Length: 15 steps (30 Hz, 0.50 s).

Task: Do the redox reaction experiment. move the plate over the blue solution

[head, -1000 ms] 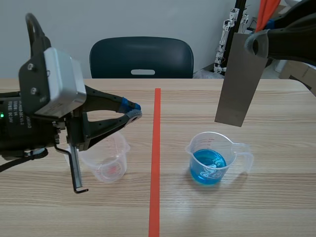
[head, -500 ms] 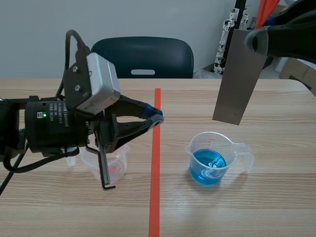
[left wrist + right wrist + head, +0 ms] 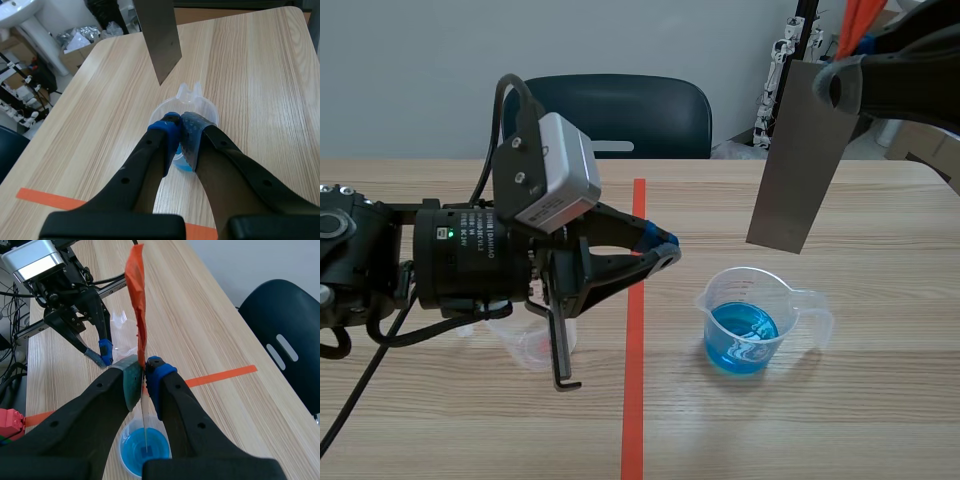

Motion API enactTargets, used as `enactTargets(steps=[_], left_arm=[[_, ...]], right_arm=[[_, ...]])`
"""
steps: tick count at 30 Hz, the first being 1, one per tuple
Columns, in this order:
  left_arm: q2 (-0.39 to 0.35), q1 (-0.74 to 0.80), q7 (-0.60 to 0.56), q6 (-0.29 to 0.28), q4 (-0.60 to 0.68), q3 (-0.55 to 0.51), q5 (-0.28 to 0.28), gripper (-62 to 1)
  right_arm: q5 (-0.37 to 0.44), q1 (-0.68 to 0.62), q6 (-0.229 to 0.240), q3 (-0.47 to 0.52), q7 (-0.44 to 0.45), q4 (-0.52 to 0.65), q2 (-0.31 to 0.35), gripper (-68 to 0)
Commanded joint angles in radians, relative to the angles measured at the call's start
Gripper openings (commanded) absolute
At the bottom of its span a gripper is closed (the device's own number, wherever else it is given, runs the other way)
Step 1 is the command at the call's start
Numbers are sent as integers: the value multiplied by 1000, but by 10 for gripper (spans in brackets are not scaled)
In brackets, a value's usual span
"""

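Observation:
A grey metal plate [image 3: 793,160] hangs upright above and slightly behind the beaker of blue solution [image 3: 744,335]. My right gripper [image 3: 840,80] is shut on its top edge, where an orange tag [image 3: 136,300] sticks up. In the right wrist view the plate [image 3: 145,427] shows edge-on between my right gripper [image 3: 145,365] fingers, right over the blue liquid [image 3: 145,449]. My left gripper [image 3: 665,252] is shut on nothing, hovering at the red line left of the beaker. In the left wrist view its tips [image 3: 181,124] meet just before the beaker [image 3: 200,104], with the plate [image 3: 157,35] beyond.
An empty clear beaker [image 3: 535,345] stands partly hidden under the left arm; it also shows in the right wrist view [image 3: 122,322]. A dark chair [image 3: 607,118] stands at the far table edge. An L-shaped black rod [image 3: 560,355] hangs from the left arm.
My left arm has moved right, from over the empty beaker to the red line. The plate has shifted slightly left, still held by the right gripper.

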Motion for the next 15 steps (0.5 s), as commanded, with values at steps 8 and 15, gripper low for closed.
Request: enactTargets(steps=[8,15], left_arm=[[53,-5,17,5,-64,1,-80,-582],[64,-5,24,5,-72,0,-116,-582]], right_arm=[[0,11,-3,10,38,0,3,-669],[-4,11,-2,10,70,-23,3,-669]])
